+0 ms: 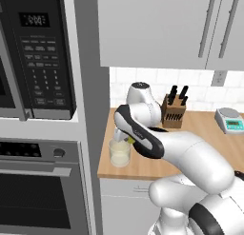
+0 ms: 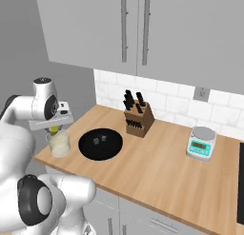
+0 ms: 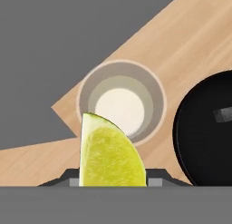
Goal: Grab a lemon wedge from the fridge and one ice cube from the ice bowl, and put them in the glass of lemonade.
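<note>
My gripper (image 1: 125, 138) is shut on the lemon wedge (image 3: 111, 155), a yellow-green slice held by its lower edge. It hangs just above the glass of lemonade (image 3: 121, 103), a clear tumbler of pale liquid near the counter's left corner (image 1: 119, 153). From the right base view the wedge (image 2: 54, 130) sits right over the glass rim (image 2: 59, 143), under the hand (image 2: 53, 129). The black ice bowl (image 2: 100, 144) lies just right of the glass with two ice cubes (image 2: 97, 141) in it; its edge (image 3: 204, 132) also fills the hand view's right. The fridge is out of view.
A wooden knife block (image 2: 138, 116) stands behind the bowl, and a small kitchen scale (image 2: 201, 142) sits further right. The microwave (image 1: 38, 53) and oven (image 1: 43, 191) column rises left of the counter's end. Grey wall cabinets (image 2: 133, 29) hang overhead.
</note>
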Motion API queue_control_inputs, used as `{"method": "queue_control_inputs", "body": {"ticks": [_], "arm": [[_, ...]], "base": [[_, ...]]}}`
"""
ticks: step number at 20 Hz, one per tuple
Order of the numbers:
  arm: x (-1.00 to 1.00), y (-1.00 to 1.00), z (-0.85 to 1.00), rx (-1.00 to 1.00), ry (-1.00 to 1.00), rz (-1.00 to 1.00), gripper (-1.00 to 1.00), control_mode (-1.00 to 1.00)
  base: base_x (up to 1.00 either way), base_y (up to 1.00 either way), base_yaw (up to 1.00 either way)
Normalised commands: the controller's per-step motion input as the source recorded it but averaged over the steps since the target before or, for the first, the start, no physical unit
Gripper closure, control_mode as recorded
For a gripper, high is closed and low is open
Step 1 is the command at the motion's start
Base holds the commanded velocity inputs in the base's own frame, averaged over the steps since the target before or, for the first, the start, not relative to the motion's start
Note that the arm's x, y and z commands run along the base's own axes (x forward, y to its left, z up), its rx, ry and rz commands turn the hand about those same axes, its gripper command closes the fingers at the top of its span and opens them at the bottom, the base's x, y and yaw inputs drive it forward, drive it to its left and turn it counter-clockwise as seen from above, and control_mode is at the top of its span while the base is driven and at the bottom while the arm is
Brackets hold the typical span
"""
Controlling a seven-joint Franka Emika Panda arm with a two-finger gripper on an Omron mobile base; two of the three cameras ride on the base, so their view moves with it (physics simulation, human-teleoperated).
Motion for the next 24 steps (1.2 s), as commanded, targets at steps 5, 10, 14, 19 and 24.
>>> {"method": "queue_control_inputs", "body": {"ticks": [5, 10, 14, 19, 24], "arm": [[0.00, 0.00, 0.00, 0.00, 0.00, 0.00, 1.00, -1.00], [0.18, 0.00, 0.00, 0.00, 0.01, 0.00, 1.00, -1.00], [0.17, 0.00, 0.00, 0.00, 0.01, 0.00, 1.00, -1.00], [0.23, 0.03, -0.08, 0.00, 0.10, 0.02, 1.00, -1.00], [0.13, 0.01, -0.26, 0.00, 0.10, 0.09, 1.00, -1.00]], "base": [[0.00, 0.00, 0.00], [0.00, 0.00, 0.00], [0.00, 0.00, 0.00], [0.00, 0.00, 0.00], [0.00, 0.00, 0.00]]}}
